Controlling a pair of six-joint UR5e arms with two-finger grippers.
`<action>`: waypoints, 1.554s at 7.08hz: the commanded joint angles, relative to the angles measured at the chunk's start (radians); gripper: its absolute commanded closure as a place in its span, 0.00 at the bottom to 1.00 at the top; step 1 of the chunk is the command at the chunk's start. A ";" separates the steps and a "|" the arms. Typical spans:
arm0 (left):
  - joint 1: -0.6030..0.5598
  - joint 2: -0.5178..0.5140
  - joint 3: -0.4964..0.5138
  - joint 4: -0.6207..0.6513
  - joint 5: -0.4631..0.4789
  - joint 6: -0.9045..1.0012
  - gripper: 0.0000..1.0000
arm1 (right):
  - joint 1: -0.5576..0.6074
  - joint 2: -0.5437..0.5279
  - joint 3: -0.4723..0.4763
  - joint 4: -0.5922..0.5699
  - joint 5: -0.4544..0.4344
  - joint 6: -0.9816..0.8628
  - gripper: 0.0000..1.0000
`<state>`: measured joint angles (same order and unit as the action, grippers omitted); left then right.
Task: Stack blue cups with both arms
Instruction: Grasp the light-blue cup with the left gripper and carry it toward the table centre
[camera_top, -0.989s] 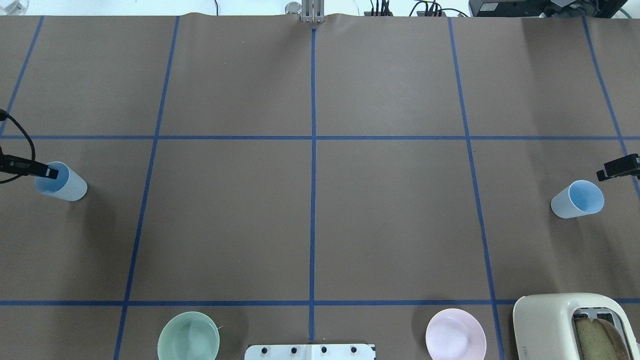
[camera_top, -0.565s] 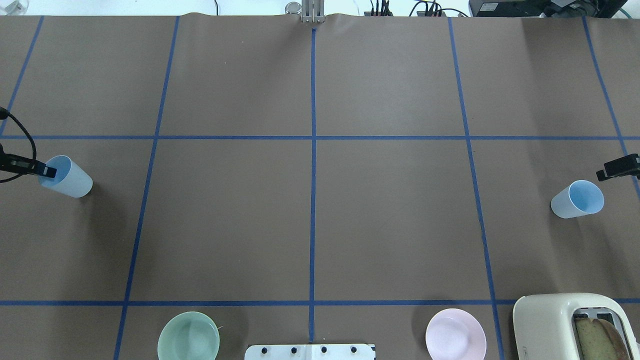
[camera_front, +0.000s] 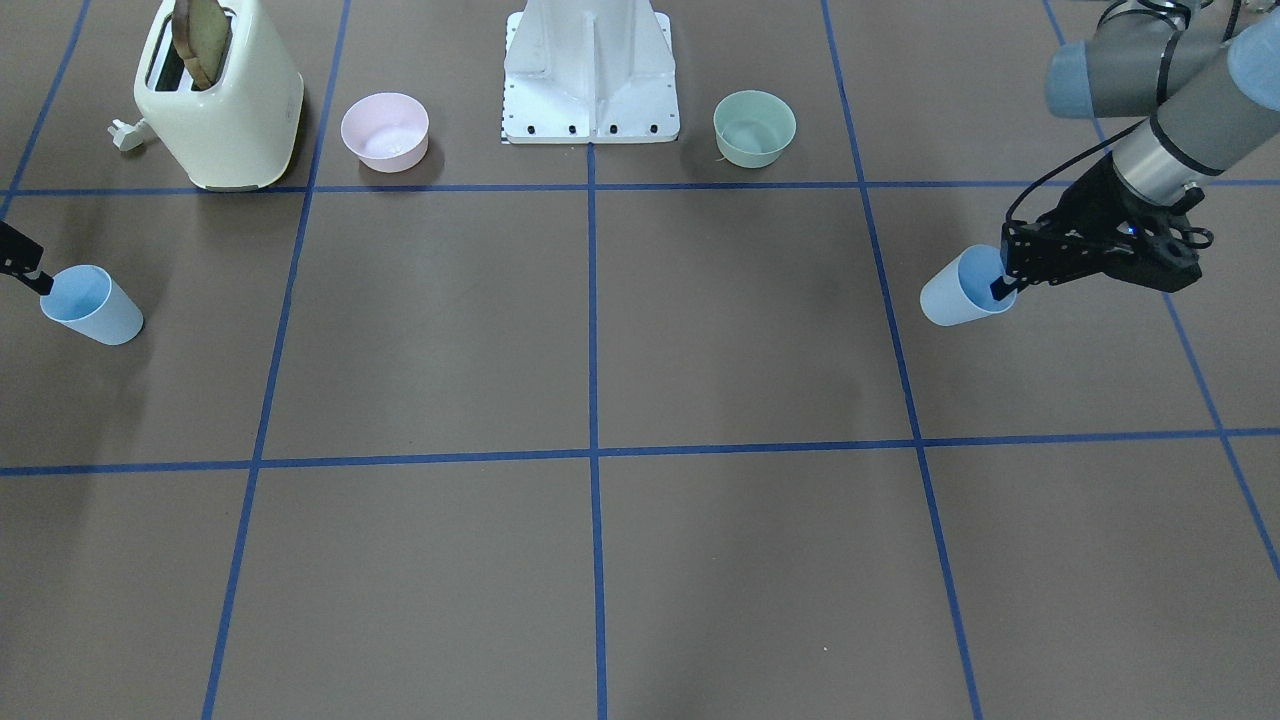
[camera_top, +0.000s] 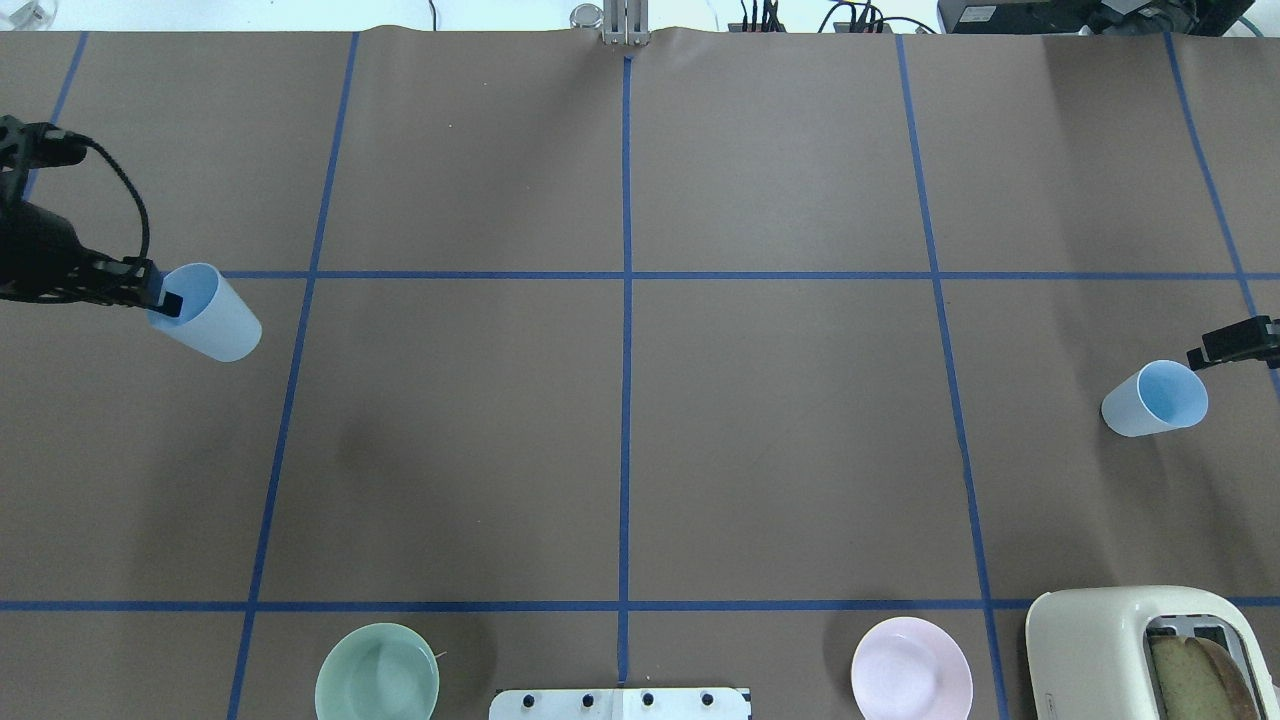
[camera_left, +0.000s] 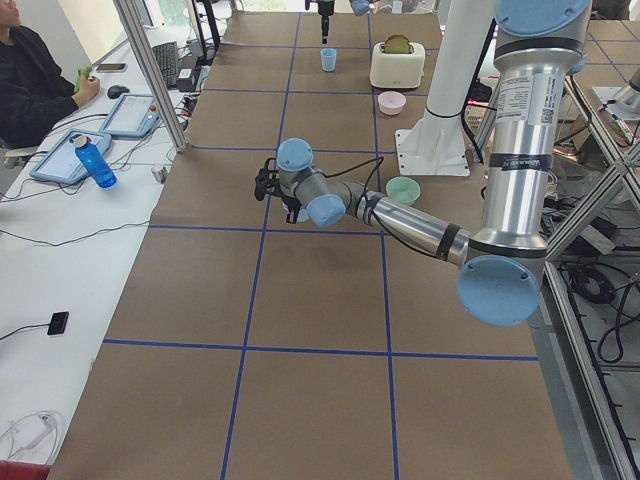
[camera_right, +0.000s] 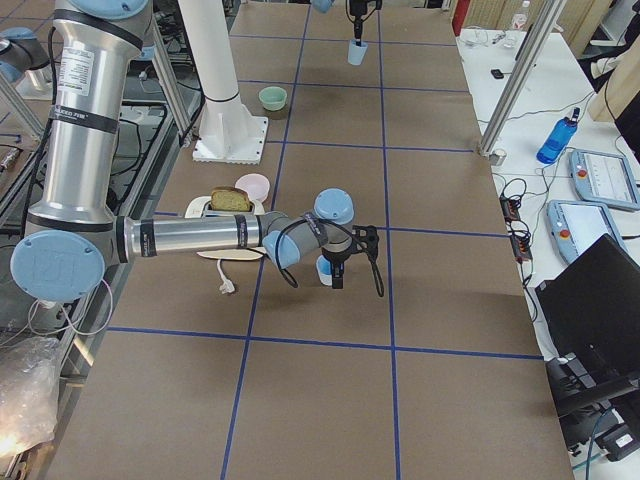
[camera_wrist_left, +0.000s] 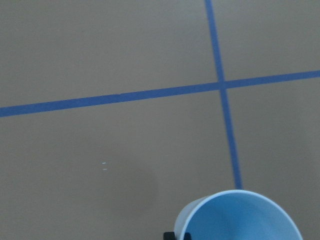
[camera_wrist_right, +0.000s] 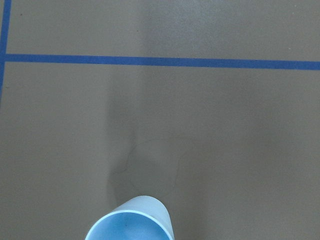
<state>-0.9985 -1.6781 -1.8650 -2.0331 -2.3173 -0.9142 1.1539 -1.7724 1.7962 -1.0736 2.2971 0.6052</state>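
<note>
My left gripper (camera_top: 165, 300) is shut on the rim of a pale-blue cup (camera_top: 212, 318) and holds it tilted above the table at the left. In the front view this gripper (camera_front: 1003, 285) and cup (camera_front: 950, 297) are at the right. The left wrist view shows the cup's rim (camera_wrist_left: 235, 215) with a fingertip on it. The other blue cup (camera_top: 1155, 398) stands on the table at the far right. My right gripper (camera_top: 1198, 354) hovers just beyond its rim, open and holding nothing. This cup (camera_front: 90, 305) is at the left in the front view, and its rim (camera_wrist_right: 127, 222) shows in the right wrist view.
A cream toaster (camera_top: 1120, 650) with bread, a pink bowl (camera_top: 911, 668) and a green bowl (camera_top: 377, 673) stand along the near edge beside the white pedestal (camera_front: 590, 70). Blue tape lines grid the brown table (camera_top: 620, 420).
My left gripper has lifted its cup and carried it away from the robot and toward the table's middle. The right gripper has shifted only slightly; its cup has not moved.
</note>
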 joint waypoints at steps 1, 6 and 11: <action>0.143 -0.168 -0.016 0.097 0.103 -0.228 1.00 | -0.017 -0.010 -0.020 0.026 -0.013 0.007 0.00; 0.397 -0.431 0.001 0.307 0.357 -0.462 1.00 | -0.036 0.031 -0.064 0.029 -0.027 0.011 0.00; 0.462 -0.531 0.069 0.330 0.423 -0.537 1.00 | -0.063 0.031 -0.071 0.034 -0.037 0.019 0.00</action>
<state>-0.5420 -2.1913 -1.8102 -1.7032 -1.8975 -1.4439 1.0976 -1.7398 1.7261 -1.0413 2.2654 0.6232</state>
